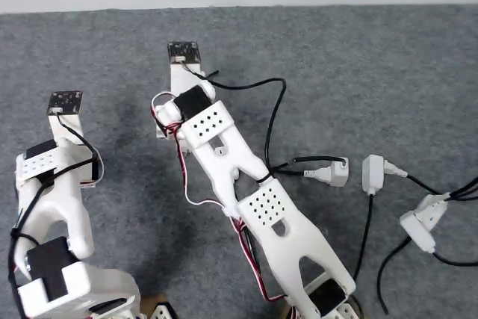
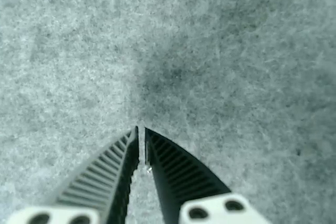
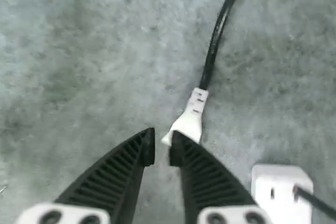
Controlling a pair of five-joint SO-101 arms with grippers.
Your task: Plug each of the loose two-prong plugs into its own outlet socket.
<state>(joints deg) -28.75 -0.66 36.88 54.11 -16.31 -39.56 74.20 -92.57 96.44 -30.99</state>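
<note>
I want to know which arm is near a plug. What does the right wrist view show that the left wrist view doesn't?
Right wrist view alone: a white plug on a black cable, just beyond the right gripper, and a white outlet socket close by. Left wrist view alone: the left gripper, shut, above a darker patch of the carpet. Both: that grey carpet beneath a dark ribbed gripper.

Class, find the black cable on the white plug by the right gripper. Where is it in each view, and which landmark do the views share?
High view: the black cable arcs right from the right arm, above centre.
Left wrist view: not in it.
Right wrist view: the black cable runs from the white plug just off the right gripper.
Shared landmark: the grey carpet.
</note>
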